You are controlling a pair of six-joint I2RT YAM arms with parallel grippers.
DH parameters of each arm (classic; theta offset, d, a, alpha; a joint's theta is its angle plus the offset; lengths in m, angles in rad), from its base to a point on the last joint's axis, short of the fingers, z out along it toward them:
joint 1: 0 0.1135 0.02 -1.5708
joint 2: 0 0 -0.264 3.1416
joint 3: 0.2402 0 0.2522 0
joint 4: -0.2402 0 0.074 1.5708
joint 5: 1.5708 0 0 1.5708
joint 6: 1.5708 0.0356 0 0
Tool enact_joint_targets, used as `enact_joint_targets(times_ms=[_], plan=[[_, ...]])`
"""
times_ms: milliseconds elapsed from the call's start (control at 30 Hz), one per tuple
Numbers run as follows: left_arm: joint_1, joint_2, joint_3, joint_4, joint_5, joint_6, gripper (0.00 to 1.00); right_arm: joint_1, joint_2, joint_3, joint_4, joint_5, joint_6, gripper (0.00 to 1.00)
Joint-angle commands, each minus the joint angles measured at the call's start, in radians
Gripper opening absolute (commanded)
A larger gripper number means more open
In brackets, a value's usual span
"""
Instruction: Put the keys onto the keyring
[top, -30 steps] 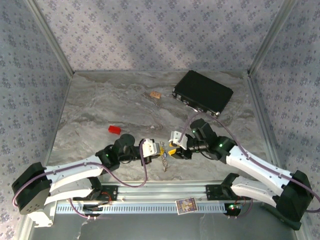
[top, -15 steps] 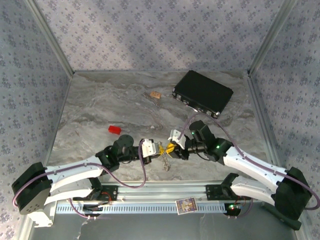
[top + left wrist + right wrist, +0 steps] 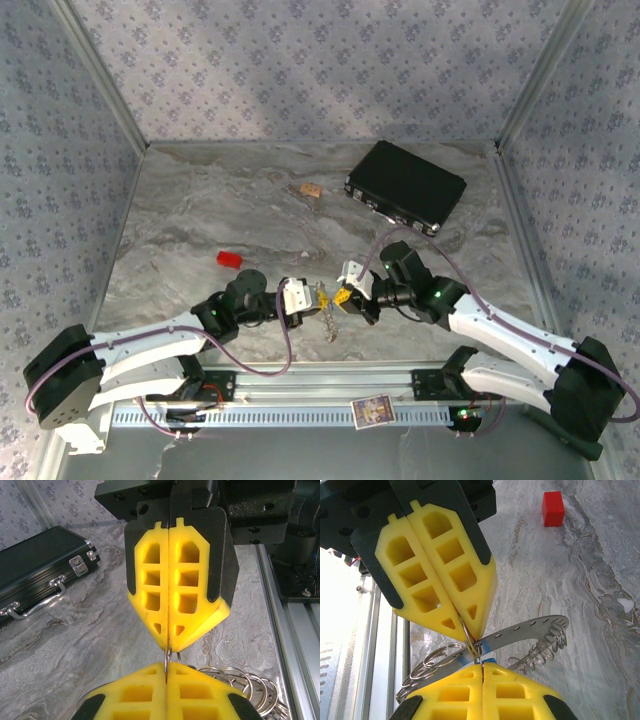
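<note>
Here, just in from the middle of the table's (image 3: 220, 200) near edge, the left gripper (image 3: 167, 669) and right gripper (image 3: 482, 667) meet tip to tip. Each pair of fingers pinches 1 thin loop of the keyring (image 3: 530, 629), whose flat band and a blue key (image 3: 489, 655) sit just beside the tips.

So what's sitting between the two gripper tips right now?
A thin wire ring bridges that short gap, pinched by the left gripper and the right gripper; both wrist views show it.
</note>
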Motion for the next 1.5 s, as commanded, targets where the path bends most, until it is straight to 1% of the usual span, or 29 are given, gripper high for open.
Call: enact_joint_targets(times_ms=[0,167,200,267,333,433,500,733,800,933,1033,1067,1100,1167,1200,1233,1300,1333,1400,1467], plan=[[0.002,-0.017,-0.003,0.084,0.036,-0.022,0.0,-0.002,0.022,-0.002,0.001,-0.017,-0.008,0.0],[0.003,-0.009,-0.008,0.118,0.036,-0.036,0.0,0.012,0.061,-0.006,0.029,-0.01,-0.005,0.0],[0.003,-0.008,-0.008,0.12,0.037,-0.038,0.0,0.009,0.054,-0.011,0.035,-0.003,-0.002,0.02],[0.003,-0.006,-0.012,0.123,0.035,-0.041,0.0,0.005,0.014,-0.036,0.064,0.007,0.003,0.19],[0.005,-0.003,-0.016,0.13,0.035,-0.045,0.0,0.002,-0.032,-0.062,0.094,0.012,0.003,0.28],[0.005,0.007,-0.022,0.146,0.035,-0.053,0.0,0.003,-0.071,-0.085,0.13,0.01,-0.004,0.32],[0.005,0.011,-0.023,0.153,0.038,-0.055,0.0,0.005,-0.068,-0.086,0.143,-0.007,-0.009,0.33],[0.005,0.031,-0.021,0.177,0.046,-0.059,0.0,0.009,-0.069,-0.097,0.186,-0.021,0.003,0.31],[0.005,0.037,-0.02,0.182,0.05,-0.059,0.0,0.01,-0.07,-0.098,0.184,-0.03,0.001,0.29],[0.005,0.041,-0.014,0.185,0.052,-0.056,0.0,0.007,-0.06,-0.096,0.182,-0.039,-0.004,0.18],[0.005,0.042,-0.007,0.19,0.059,-0.055,0.0,0.007,-0.059,-0.098,0.205,-0.047,-0.004,0.17],[0.005,0.044,-0.009,0.194,0.061,-0.055,0.0,0.006,-0.058,-0.098,0.213,-0.049,-0.004,0.15],[0.005,0.046,-0.01,0.199,0.063,-0.055,0.0,0.004,-0.059,-0.096,0.218,-0.052,-0.004,0.11],[0.006,0.052,-0.01,0.204,0.059,-0.056,0.0,0.001,-0.064,-0.09,0.218,-0.052,-0.008,0.01],[0.006,0.055,-0.011,0.204,0.052,-0.057,0.0,0.0,-0.066,-0.084,0.208,-0.051,-0.014,0.0],[0.006,0.056,-0.011,0.2,0.043,-0.059,0.03,0.0,-0.068,-0.075,0.185,-0.044,-0.026,0.0],[0.006,0.049,-0.01,0.179,0.028,-0.058,0.16,-0.001,-0.07,-0.055,0.133,-0.03,-0.051,0.0],[0.006,0.042,-0.007,0.158,0.018,-0.054,0.2,-0.002,-0.069,-0.04,0.099,-0.022,-0.064,0.0],[0.006,0.029,0.002,0.102,0.006,-0.035,0.24,-0.001,-0.062,-0.011,0.038,-0.008,-0.09,0.0],[0.006,0.021,0.019,0.027,-0.018,-0.009,0.26,0.001,-0.045,0.027,-0.039,0.01,-0.119,0.0]])
